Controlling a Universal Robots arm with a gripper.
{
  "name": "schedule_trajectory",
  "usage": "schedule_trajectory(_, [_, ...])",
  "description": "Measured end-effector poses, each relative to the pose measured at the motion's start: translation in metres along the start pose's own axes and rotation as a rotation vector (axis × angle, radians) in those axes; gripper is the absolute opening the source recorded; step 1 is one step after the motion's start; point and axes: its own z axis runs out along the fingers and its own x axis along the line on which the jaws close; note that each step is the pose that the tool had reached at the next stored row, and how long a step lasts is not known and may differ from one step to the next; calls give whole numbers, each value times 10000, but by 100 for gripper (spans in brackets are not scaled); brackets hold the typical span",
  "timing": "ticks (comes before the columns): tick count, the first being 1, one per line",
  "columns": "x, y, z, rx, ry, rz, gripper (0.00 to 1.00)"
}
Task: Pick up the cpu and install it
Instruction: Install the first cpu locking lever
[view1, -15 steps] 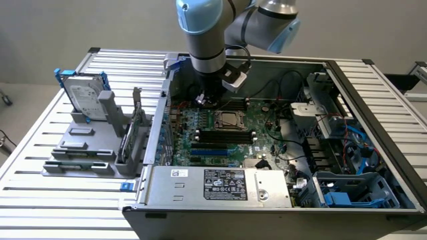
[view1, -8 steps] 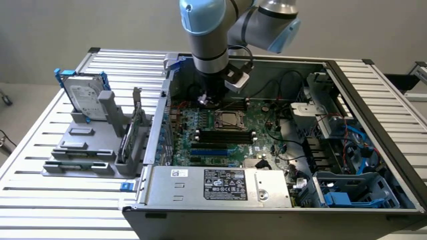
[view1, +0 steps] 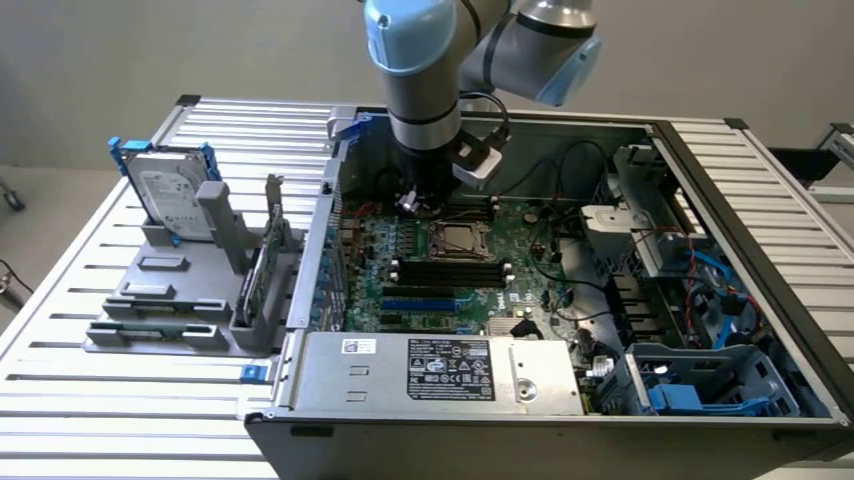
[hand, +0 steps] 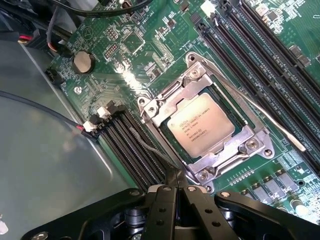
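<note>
Hard drive (view1: 170, 190) is seen racked on the table (view1: 54, 330) at the exterior view's left. End effector (view1: 410, 200) is pressed together, nothing pinched, low over the motherboard (view1: 441, 290). The cpu (hand: 201, 126) is seated in the socket (hand: 150, 107) just beside it. Placement is judged done; latching cannot be told.

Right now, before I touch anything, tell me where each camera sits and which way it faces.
Exterior view: off the arm, raised, looking down into the open computer case on the slatted table; the arm reaches down inside, gripper near the socket.
Wrist view: on the wrist, facing the motherboard, where the cpu lies in the socket; the shut, empty fingertips show.
Shared: both show the socket and the black memory slots beside it.
</note>
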Motion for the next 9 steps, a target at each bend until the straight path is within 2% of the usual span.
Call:
schedule_trajectory(4, [10,-1,12,43,-37,15,11])
schedule_trajectory(9, [28,-9,20,129,-138,43,11])
